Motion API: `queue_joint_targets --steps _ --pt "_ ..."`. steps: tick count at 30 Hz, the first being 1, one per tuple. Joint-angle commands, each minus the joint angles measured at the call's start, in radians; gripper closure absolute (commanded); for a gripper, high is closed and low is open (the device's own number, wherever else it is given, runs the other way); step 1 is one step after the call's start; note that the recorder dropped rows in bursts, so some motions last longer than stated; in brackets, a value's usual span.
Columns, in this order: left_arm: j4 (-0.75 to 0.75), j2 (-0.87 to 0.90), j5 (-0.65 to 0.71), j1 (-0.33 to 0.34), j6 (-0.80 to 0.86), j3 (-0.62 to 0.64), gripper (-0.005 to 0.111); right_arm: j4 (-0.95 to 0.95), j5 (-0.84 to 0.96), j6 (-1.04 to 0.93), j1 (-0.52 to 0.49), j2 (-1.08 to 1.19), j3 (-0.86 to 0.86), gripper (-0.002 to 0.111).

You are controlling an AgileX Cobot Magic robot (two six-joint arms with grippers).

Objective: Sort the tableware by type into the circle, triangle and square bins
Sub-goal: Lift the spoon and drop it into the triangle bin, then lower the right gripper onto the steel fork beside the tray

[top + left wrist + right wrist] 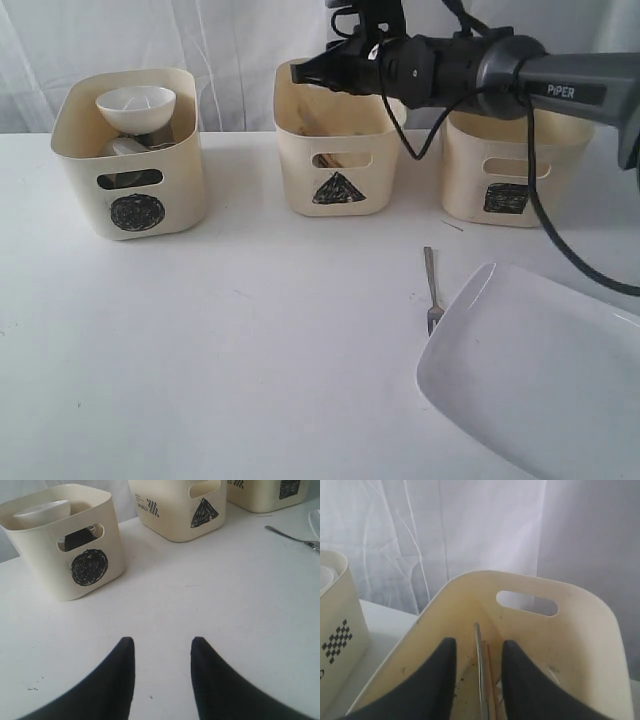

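My right gripper [300, 72] hangs over the triangle bin [338, 160], open. In the right wrist view a steel utensil [479, 670] stands free between the fingers of the right gripper [478, 642], down inside the triangle bin [570, 645] beside a wooden chopstick [489, 672]. The circle bin [130, 160] at the left holds a white bowl [136, 105] on top of black and pale grey dishes. The square bin [510, 175] stands at the right. A steel fork [431, 290] lies on the table against the large white plate [540, 380]. My left gripper [162, 642] is open and empty above bare table.
White curtain hangs behind the three bins. The right arm and its cable stretch across the square bin. In the left wrist view the circle bin [75, 555], the triangle bin [175, 510] and the fork [292, 536] lie ahead of the left gripper.
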Motion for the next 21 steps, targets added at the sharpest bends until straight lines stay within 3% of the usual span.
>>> queue_joint_targets --steps 1,7,11,16,21 --pt "-0.012 -0.005 -0.001 0.001 0.000 0.004 0.064 -0.011 0.098 -0.039 -0.007 -0.043 -0.014 0.077" --pt "-0.012 -0.005 -0.001 0.001 0.000 0.004 0.064 -0.011 0.447 -0.043 -0.007 -0.228 0.131 0.077" --pt "-0.012 -0.005 -0.001 0.001 0.000 0.004 0.064 -0.150 0.604 0.152 -0.005 -0.387 0.380 0.077" --pt "-0.012 -0.005 -0.001 0.001 0.000 0.004 0.064 -0.178 0.667 0.222 0.007 -0.420 0.520 0.076" --pt "-0.012 -0.005 -0.001 0.001 0.000 0.004 0.064 -0.178 0.685 0.288 0.009 -0.383 0.537 0.059"
